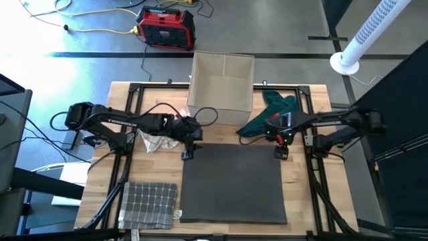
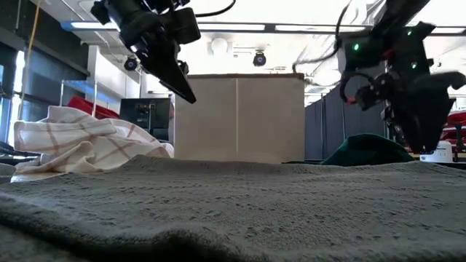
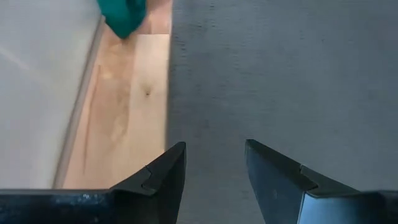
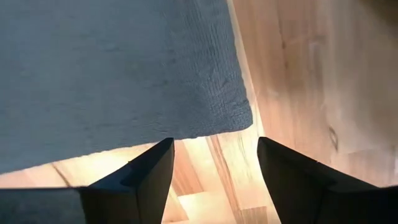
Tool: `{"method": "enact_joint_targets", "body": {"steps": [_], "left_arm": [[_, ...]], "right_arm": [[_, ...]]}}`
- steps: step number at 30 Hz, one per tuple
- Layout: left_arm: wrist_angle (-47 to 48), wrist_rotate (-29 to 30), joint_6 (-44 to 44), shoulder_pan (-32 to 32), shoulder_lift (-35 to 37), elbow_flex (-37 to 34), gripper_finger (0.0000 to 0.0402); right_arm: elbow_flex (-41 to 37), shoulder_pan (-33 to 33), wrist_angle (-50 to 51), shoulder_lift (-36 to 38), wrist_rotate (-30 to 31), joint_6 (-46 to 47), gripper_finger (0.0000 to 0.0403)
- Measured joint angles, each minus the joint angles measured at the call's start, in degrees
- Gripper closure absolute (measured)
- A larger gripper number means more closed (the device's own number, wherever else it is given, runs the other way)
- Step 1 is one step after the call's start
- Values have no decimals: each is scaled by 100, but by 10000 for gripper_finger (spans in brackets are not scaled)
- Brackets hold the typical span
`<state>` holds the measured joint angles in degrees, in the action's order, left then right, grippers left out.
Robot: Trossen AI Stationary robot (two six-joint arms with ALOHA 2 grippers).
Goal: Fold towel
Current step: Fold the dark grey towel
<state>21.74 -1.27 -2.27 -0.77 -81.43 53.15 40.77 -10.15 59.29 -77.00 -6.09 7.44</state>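
Overhead, table-level and two close wrist views, all on towel point(image 1: 233, 182)

Matt grey terry towel point(image 1: 233, 182) with nubbly rough pile, smooth pale wooden tabletop point(image 4: 298, 74) with visible grain, matt cardboard box point(image 1: 222, 82), soft crumpled checked cloth point(image 2: 80, 140)

No text, label, brand or number can be read anywhere in these views.
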Motion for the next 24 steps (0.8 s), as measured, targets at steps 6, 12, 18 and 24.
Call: {"method": "enact_joint_targets", "body": {"steps": [6,12,18,24], "left_arm": [[177,10,56,139,0,2,243],[237,18,11,163,0,2,243],[245,25,-41,162,2,2,243],[251,28,-182,162,2,2,243]], "right_arm": [[44,0,37,-554,136,25,183],[323,-24,-129,-600,355,-193,183],[393,-108,-361,-779,401,-574,183],[267,-111,-472,-1223,441,-732,186]]}}
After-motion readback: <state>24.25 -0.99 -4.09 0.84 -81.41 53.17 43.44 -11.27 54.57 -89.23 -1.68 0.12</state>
